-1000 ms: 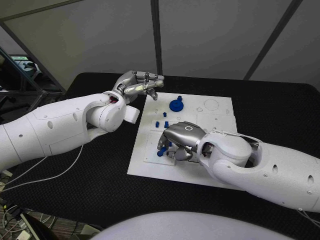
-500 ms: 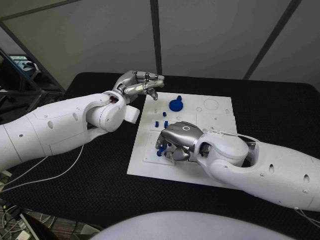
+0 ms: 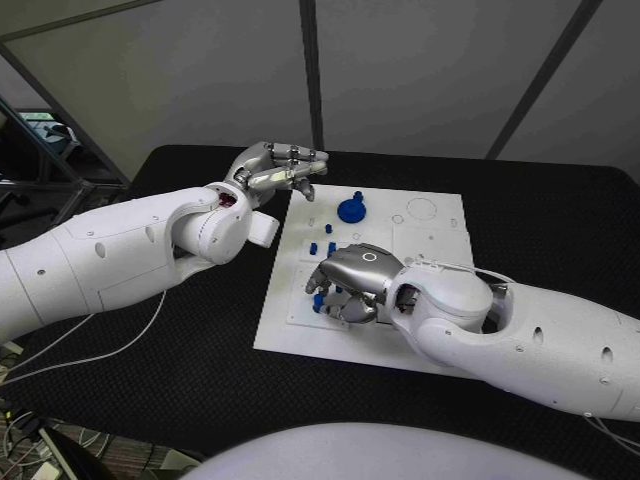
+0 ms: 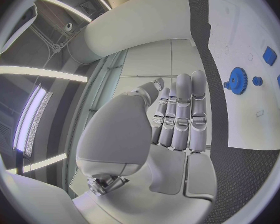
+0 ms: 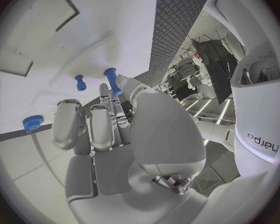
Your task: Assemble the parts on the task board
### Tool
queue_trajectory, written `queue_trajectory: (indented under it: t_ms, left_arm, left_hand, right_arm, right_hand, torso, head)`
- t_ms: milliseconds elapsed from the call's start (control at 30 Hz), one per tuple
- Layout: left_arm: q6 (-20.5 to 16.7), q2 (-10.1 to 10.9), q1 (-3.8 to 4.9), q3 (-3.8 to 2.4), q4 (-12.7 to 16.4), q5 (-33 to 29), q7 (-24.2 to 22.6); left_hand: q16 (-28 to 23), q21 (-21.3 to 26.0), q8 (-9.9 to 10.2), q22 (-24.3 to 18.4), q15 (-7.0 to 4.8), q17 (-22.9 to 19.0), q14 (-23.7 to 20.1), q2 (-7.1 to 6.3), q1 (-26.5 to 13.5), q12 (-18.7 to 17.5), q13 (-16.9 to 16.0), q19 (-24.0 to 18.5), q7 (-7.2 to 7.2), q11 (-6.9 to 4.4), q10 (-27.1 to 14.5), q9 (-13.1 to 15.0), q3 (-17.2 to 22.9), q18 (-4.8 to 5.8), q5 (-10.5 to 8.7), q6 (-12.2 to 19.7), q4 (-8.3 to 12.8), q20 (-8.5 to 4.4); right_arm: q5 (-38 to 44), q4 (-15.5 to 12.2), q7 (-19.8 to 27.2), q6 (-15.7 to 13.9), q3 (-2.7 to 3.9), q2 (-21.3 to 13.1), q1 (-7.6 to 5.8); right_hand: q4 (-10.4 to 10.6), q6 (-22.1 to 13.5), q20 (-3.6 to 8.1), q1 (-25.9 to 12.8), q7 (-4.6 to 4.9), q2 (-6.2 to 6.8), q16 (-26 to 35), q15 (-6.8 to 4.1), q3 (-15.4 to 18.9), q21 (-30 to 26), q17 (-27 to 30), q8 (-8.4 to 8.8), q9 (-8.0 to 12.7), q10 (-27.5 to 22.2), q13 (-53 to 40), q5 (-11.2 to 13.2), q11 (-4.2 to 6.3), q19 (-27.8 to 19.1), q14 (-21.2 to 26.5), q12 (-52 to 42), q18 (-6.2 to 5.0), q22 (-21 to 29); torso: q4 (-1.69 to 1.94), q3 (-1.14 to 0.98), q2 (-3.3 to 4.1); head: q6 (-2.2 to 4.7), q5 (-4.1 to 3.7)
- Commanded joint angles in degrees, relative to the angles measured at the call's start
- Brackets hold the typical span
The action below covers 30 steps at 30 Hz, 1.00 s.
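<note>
Left hand (image 3: 277, 168) hovers off the task board's (image 3: 294, 325) far-left corner, fingers straight and together, holding nothing. Right hand (image 3: 352, 283) is down mid-board — a blue peg (image 5: 112, 80) at its fingertips, though I can't tell if I'm gripping it. Probably letting go of it next. Count — one blue gear (image 3: 352, 210), several small pegs.

The board (image 3: 433, 240) is white, the worktop (image 3: 551, 220) black with a fine woven texture. Both hands, left (image 3: 277, 168) and right (image 3: 352, 280), are silver on white arms. The gear (image 3: 352, 210) between the hands and the peg (image 5: 113, 81) at the right hand's fingertips are blue.
</note>
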<state>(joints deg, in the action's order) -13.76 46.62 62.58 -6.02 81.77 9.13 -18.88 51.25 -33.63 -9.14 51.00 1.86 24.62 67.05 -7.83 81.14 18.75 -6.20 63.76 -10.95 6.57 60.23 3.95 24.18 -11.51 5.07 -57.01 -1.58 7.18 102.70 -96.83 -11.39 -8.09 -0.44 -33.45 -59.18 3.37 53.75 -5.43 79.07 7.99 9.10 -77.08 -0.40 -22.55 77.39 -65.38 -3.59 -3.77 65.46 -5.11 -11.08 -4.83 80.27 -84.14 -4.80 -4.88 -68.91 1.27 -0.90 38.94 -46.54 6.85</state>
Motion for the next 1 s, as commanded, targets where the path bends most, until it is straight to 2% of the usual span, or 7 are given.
queue_trajectory:
  t_ms: [33,300,500,667,800,900,1000]
  left_arm:
    - [0.8,0.0,0.09,-0.04,0.0,-0.1,0.2]
    - [0.9,0.0,0.09,-0.04,-0.1,-0.1,0.3]
    - [0.9,0.2,0.07,-0.02,-0.2,-0.1,0.4]
    - [0.9,0.5,0.07,0.00,-0.1,-0.1,0.5]
    - [0.8,0.8,0.07,0.04,-0.2,-0.1,0.6]
    - [0.7,0.9,0.06,0.12,-0.2,-0.1,0.5]
    - [0.6,1.0,0.03,0.22,-0.1,-0.1,0.4]
  left_hand:
    - [-0.1,0.3,-0.4,-0.1,-0.08,-0.1,-0.4,0.49,-0.1,0.2,-0.1,-0.3,0.06,0.02,-0.5,0.0,-0.3,1.06,-0.15,0.4,0.0,0.09]
    - [-0.1,0.4,-0.5,-0.1,-0.06,-0.1,-0.5,0.54,-0.1,0.3,-0.1,-0.3,0.04,0.05,-0.7,0.0,-0.4,1.07,-0.16,0.5,-0.1,0.10]
    - [-0.1,0.4,-0.5,-0.1,-0.06,-0.1,-0.5,0.54,-0.1,0.3,-0.1,-0.3,0.04,0.05,-0.7,0.0,-0.4,1.07,-0.16,0.5,-0.1,0.10]
    - [-0.1,0.4,-0.5,-0.1,-0.06,-0.1,-0.5,0.54,-0.1,0.3,-0.1,-0.3,0.04,0.05,-0.7,0.0,-0.4,1.07,-0.16,0.5,-0.1,0.10]
    - [-0.1,0.4,-0.5,-0.1,-0.05,-0.1,-0.5,0.56,-0.1,0.3,-0.1,-0.3,0.03,0.05,-0.7,0.0,-0.5,1.07,-0.16,0.6,-0.1,0.11]
    - [-0.1,0.5,-0.5,-0.1,-0.04,-0.2,-0.5,0.64,-0.1,0.4,-0.1,-0.3,0.02,0.06,-0.7,0.0,-0.5,1.07,-0.16,0.6,-0.1,0.12]
    - [-0.1,0.5,-0.6,-0.2,-0.02,-0.2,-0.5,0.62,-0.2,0.4,-0.1,-0.3,0.01,0.08,-0.8,0.0,-0.6,1.08,-0.17,0.6,-0.2,0.14]
  right_arm:
    - [-0.4,-0.3,1.2,-2.8,0.00,-0.1,-0.05]
    - [-1.0,-1.5,2.5,-7.5,0.01,-1.2,0.01]
    - [-3.7,-5.5,3.7,-11.1,0.20,-6.9,0.06]
    - [-12.8,-8.3,2.9,-13.3,2.14,-13.8,-0.22]
    - [-21.7,-9.6,-1.1,-14.3,2.89,-19.3,-0.49]
    - [-24.8,-10.8,-4.7,-14.0,3.11,-22.9,-0.57]
    - [-25.9,-11.7,-7.9,-13.7,3.18,-25.5,-0.59]
  right_hand:
    - [0.0,-0.8,-0.39,-0.4,-0.19,0.13,0.3,0.36,0.5,-0.4,0.1,0.12,0.0,-0.6,0.1,0.5,-0.03,-0.2,-1.5,0.1,0.42,0.1]
    - [-0.1,-2.4,-0.61,-0.6,-0.55,0.55,0.6,0.63,2.0,-1.4,0.7,-0.02,-0.1,-2.5,0.2,0.6,-0.39,-1.0,-1.4,0.1,0.10,1.6]
    - [-0.2,-1.3,-0.76,-0.4,0.29,0.23,1.6,0.73,3.1,-2.8,2.5,-0.58,-0.4,-3.0,0.1,0.4,-0.46,-2.1,-0.9,-0.6,-0.33,3.7]
    - [2.4,3.2,-0.93,-3.2,1.58,-0.85,1.5,0.67,4.7,-2.4,2.4,-2.53,-1.3,3.0,-1.2,-0.2,-0.22,-1.6,-1.1,-4.6,-0.13,2.9]
    - [4.1,5.7,0.54,-5.0,-0.30,-1.06,-1.2,-1.18,6.4,0.0,-2.1,-4.01,-1.8,11.0,-4.9,-2.9,2.12,0.4,-2.2,-10.8,0.51,-0.6]
    - [5.7,5.4,1.57,-7.5,-1.25,0.78,-1.7,-2.01,10.7,1.0,-2.6,-4.86,-2.1,13.0,-11.1,-8.1,2.98,1.3,-2.4,-18.1,0.88,-2.1]
    - [9.0,4.9,2.10,-9.4,-2.15,0.25,-2.9,-2.42,16.4,2.4,-4.2,-7.33,-3.2,11.0,-31.5,-10.7,3.44,2.4,-2.7,-37.6,1.39,-4.2]
  torso:
    - [-0.03,-0.05,-0.06]
    - [-0.03,-0.10,-0.04]
    - [-0.13,-0.08,-0.12]
    - [-0.23,0.08,-0.15]
    - [-0.51,0.02,-0.30]
    - [-0.88,0.02,-0.45]
    - [-1.24,0.09,-0.60]
  head:
    - [0.09,0.03]
    - [0.44,-0.19]
    - [0.75,-0.63]
    - [1.57,-2.80]
    - [2.18,-5.09]
    - [2.09,-7.38]
    - [2.15,-9.16]
